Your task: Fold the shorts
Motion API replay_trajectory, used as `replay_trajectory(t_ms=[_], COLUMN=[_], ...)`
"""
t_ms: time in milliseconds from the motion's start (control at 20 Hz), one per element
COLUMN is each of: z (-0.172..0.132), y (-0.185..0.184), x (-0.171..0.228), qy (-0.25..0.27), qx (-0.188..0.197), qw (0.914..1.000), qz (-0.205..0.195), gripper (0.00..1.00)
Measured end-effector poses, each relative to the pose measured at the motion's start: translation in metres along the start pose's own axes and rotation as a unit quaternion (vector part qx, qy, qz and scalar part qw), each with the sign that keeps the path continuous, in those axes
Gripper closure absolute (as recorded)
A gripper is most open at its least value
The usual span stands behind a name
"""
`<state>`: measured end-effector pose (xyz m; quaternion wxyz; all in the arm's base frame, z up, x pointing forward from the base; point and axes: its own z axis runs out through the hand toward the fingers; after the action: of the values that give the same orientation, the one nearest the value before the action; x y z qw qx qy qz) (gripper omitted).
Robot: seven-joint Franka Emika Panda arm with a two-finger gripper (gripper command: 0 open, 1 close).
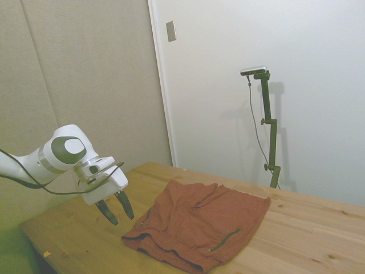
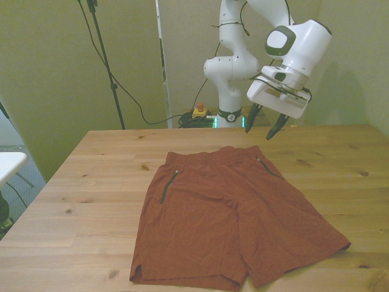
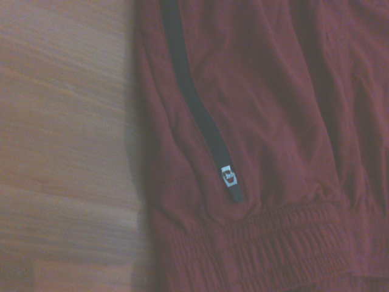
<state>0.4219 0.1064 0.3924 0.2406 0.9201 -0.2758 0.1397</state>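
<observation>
Shorts (image 2: 231, 222), one rust-red pair, lie spread flat on the wooden table (image 2: 85, 201), filling the middle of the board in the front view: waistband at 12 o'clock toward the far edge, both legs running down to 6 o'clock, hems close to the near edge. Two dark pocket slits show, one (image 2: 166, 186) at about 10 o'clock of the cloth and one (image 2: 265, 166) at about 1 o'clock. In the side view the shorts (image 1: 199, 225) sit at the table's near middle, the cloth a little rumpled along the waist.

The table is pale planked pine with knots. Behind it hang greenish-beige padded wall panels (image 1: 85, 68), then a white wall (image 1: 296, 57) with a small grey plate (image 1: 171, 31) high up. In the front view a thin dark stand with a trailing cable (image 2: 106, 61) rises at 11 o'clock.

One gripper (image 2: 265, 123) hangs in the air at about 1 o'clock of the shorts, over the table's far edge, tilted. Its two dark fingers (image 2: 253, 115) stand well apart (wide, nothing between them), touching neither cloth nor wood. In the side view the gripper (image 1: 116, 209) sits at 9 o'clock of the shorts, clear above the tabletop.

The wrist view shows the elastic waistband (image 3: 273, 243), one dark zip slit with a small metal pull (image 3: 228, 176), and bare wood (image 3: 61, 152) beside the cloth.
</observation>
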Motion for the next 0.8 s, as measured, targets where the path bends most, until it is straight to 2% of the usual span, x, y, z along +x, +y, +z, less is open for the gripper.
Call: replay_trajectory(t_ms=[150, 250, 800], z=[0.005, 0.008, 0.033], y=[-0.008, -0.015, -0.051], x=[-0.008, -0.011, -0.030], qy=[0.036, 0.051, 0.055], qx=[-0.070, -0.087, -0.089], qw=[0.9964, 0.9939, 0.9911], qz=[-0.032, -0.044, -0.083], gripper=[0.00, 0.00, 0.00])
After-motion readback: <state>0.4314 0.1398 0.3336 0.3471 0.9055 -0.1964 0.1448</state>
